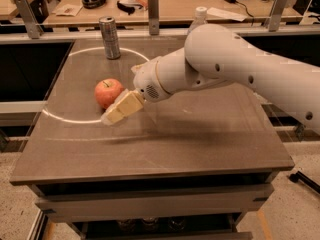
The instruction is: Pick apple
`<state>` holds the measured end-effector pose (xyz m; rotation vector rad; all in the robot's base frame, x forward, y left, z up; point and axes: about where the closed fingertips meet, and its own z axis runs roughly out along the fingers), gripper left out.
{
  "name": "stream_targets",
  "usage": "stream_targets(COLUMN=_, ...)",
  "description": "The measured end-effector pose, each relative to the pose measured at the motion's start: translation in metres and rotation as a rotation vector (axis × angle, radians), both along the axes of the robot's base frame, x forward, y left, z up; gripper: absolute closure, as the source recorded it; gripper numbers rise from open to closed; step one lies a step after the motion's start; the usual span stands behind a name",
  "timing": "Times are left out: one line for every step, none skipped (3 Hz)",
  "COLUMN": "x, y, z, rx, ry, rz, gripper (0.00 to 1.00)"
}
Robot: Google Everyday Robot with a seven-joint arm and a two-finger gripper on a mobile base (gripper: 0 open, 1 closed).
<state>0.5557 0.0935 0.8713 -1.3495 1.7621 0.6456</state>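
The red-orange apple with a short stem sits on the brown table, left of centre, inside a white painted arc. My gripper, with pale yellow fingers, hangs just right of and in front of the apple, its tips pointing down-left and overlapping the apple's lower right edge in the picture. The white arm reaches in from the right and covers the table's right middle.
A tall silver can stands at the back left of the table. A clear water bottle stands at the back, mostly hidden behind the arm. A desk with headphones and papers lies beyond the rail.
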Motion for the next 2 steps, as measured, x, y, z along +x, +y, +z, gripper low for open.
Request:
stream_targets(x=0.006, y=0.013, z=-0.008, rx=0.000, ry=0.006, rz=0.024, gripper=0.00)
stream_targets(x=0.016, y=0.020, z=-0.017, rx=0.008, ry=0.006, rz=0.039, gripper=0.00)
